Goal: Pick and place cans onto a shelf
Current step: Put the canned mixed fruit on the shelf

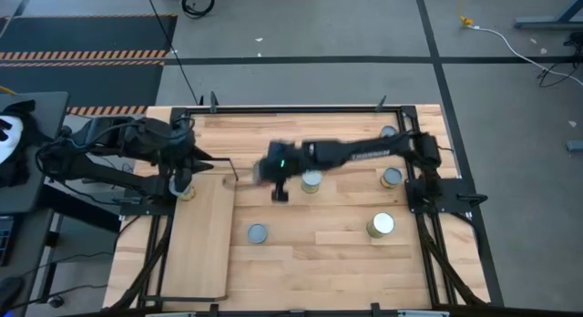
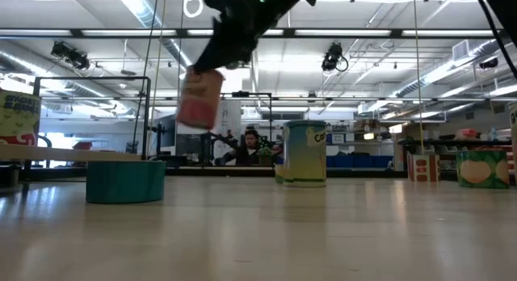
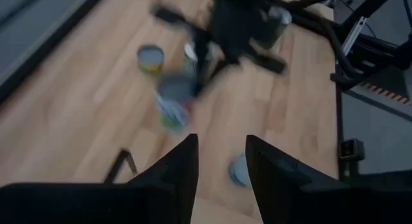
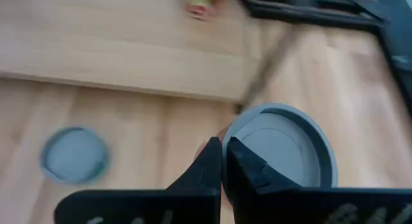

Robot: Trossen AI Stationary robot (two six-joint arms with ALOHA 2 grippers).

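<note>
We find the right tool point(image 2: 212, 67) pinched shut on a red-labelled can point(image 2: 199, 98) with a grey lid, hanging clear above the tabletop point(image 1: 319, 249) beside the pale shelf point(image 1: 202, 235). The left tool point(image 3: 221, 161) stands part-open over the shelf's far end.

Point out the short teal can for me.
In the high view, the short teal can stands on the tabletop just right of the shelf and well left of the yellow-labelled can.

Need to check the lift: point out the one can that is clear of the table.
The red-labelled can: in the low view it is tilted, up in the air near the top of the picture. The green-and-yellow can and the others seen there stand upright on the wood.
</note>
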